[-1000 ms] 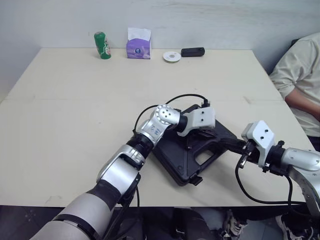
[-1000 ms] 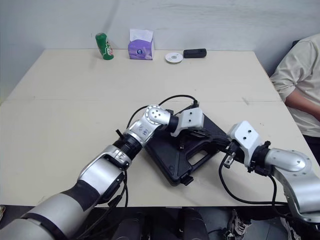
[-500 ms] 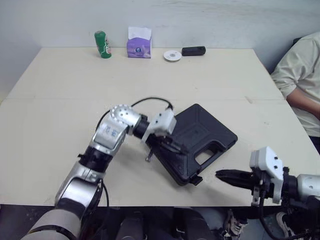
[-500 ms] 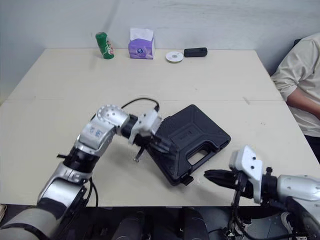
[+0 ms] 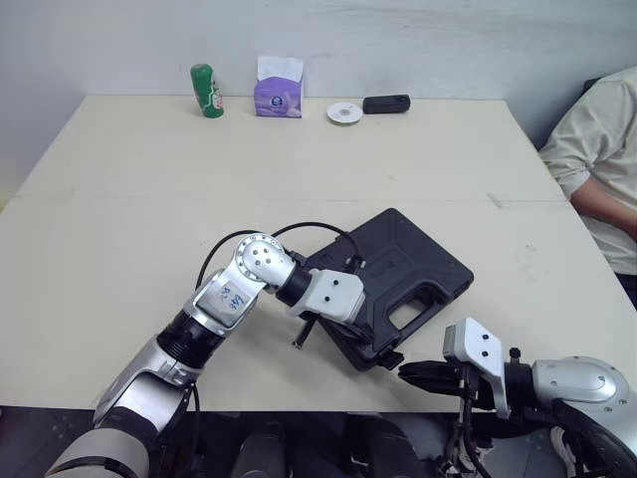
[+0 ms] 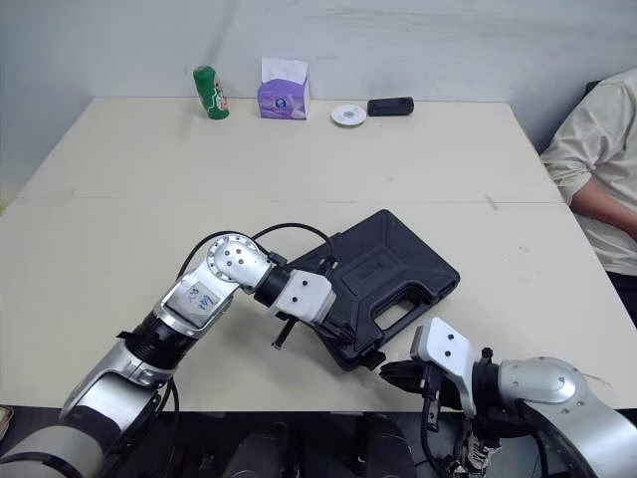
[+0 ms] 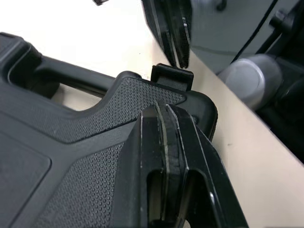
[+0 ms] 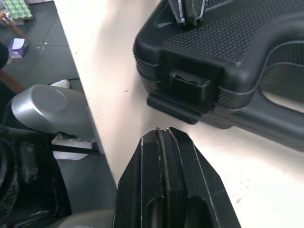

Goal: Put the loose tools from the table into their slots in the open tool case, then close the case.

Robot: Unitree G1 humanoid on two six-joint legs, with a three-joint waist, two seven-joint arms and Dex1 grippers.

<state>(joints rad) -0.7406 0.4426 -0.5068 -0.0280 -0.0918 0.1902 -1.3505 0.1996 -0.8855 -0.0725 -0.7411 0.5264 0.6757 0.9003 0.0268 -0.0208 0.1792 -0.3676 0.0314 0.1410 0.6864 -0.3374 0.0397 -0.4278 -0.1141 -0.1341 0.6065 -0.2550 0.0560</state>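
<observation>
case: black tool case (image 5: 398, 269) lid down, near-right on the desk (image 5: 149, 219), latch (image 8: 190, 85) facing near edge
left end effector (image 7: 166, 111): fingers together, over case's near corner by latch; I can't tell contact
right end effector (image 5: 408, 372): fingers together, I see it at near desk edge, just short of latch, not touching

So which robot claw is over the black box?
The left gripper: it's over the lid of the tool case. The right gripper points at the case from the side, clear of it.
</observation>
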